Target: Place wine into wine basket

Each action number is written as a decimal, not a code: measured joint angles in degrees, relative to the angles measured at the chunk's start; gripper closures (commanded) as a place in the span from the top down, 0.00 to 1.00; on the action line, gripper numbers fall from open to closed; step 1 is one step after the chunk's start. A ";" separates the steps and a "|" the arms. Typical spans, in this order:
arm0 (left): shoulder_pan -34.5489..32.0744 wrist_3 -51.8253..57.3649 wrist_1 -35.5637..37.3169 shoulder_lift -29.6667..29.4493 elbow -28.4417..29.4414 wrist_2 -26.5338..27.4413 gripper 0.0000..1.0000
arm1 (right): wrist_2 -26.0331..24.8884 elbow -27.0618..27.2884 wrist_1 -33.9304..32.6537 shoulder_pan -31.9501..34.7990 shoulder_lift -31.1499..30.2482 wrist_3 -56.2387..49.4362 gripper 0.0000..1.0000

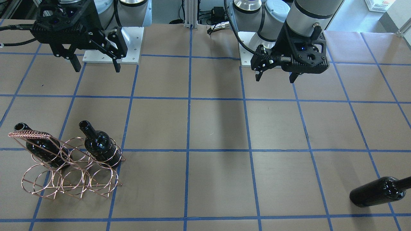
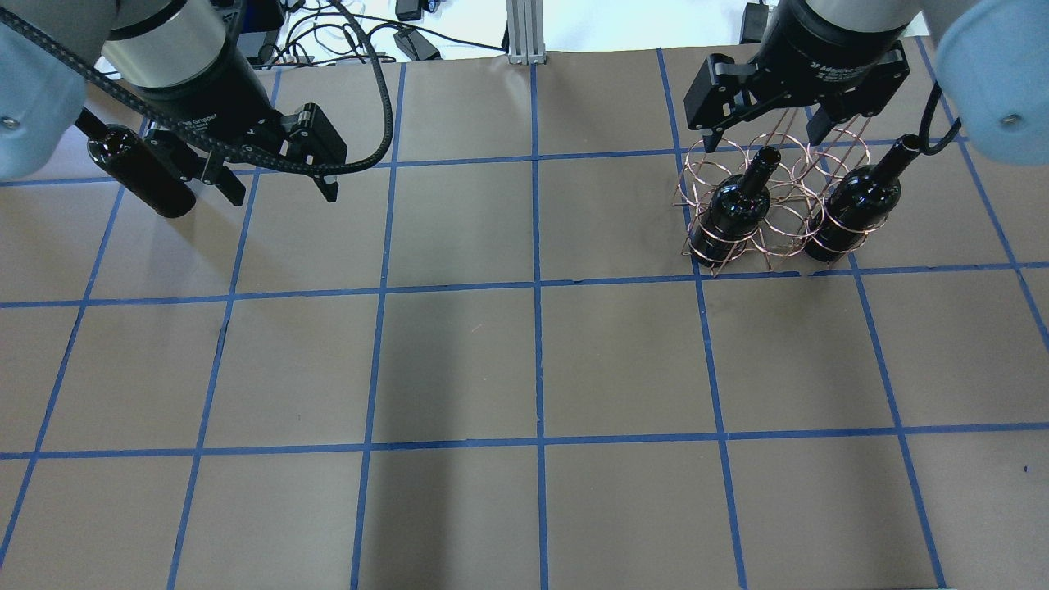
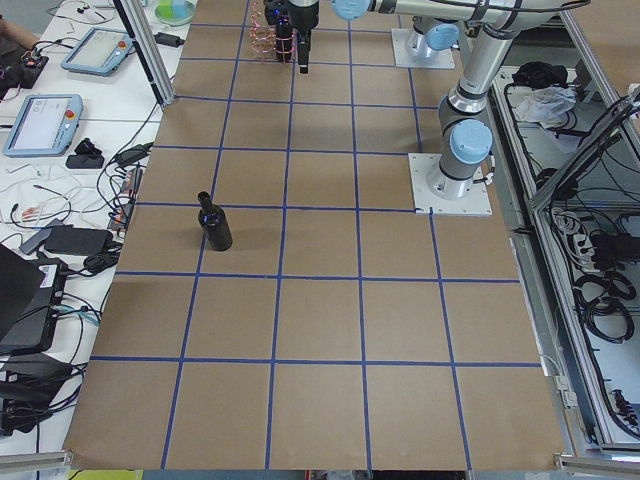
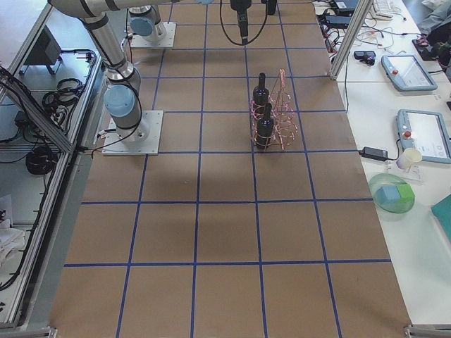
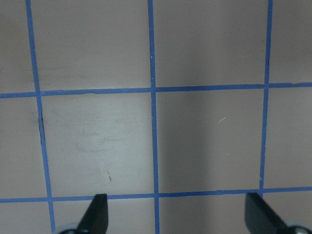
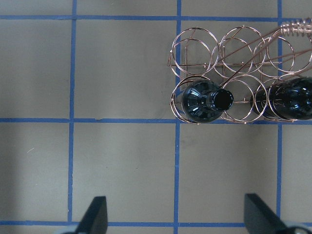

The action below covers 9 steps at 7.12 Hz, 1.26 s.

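Note:
The copper wire wine basket (image 2: pixel 778 205) stands at the table's far right and holds two near-black wine bottles, one (image 2: pixel 733 209) and another (image 2: pixel 856 205). It also shows in the front view (image 1: pixel 70 173) and in the right wrist view (image 6: pixel 229 53). A third wine bottle (image 2: pixel 139 168) stands alone at the far left, also seen in the front view (image 1: pixel 377 192). My right gripper (image 2: pixel 764 135) hangs open and empty high over the basket. My left gripper (image 2: pixel 283 188) hangs open and empty, high, beside the loose bottle.
The table is brown paper with a blue tape grid (image 2: pixel 537 287). The arm bases (image 1: pixel 112 48) stand at the robot's edge. Desks with tablets and cables (image 3: pixel 70 110) line the far side of the table.

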 measured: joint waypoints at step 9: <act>23.34 19.85 6.81 -14.81 13.02 1.31 1.00 | 0.10 0.00 0.00 0.03 0.00 0.00 1.00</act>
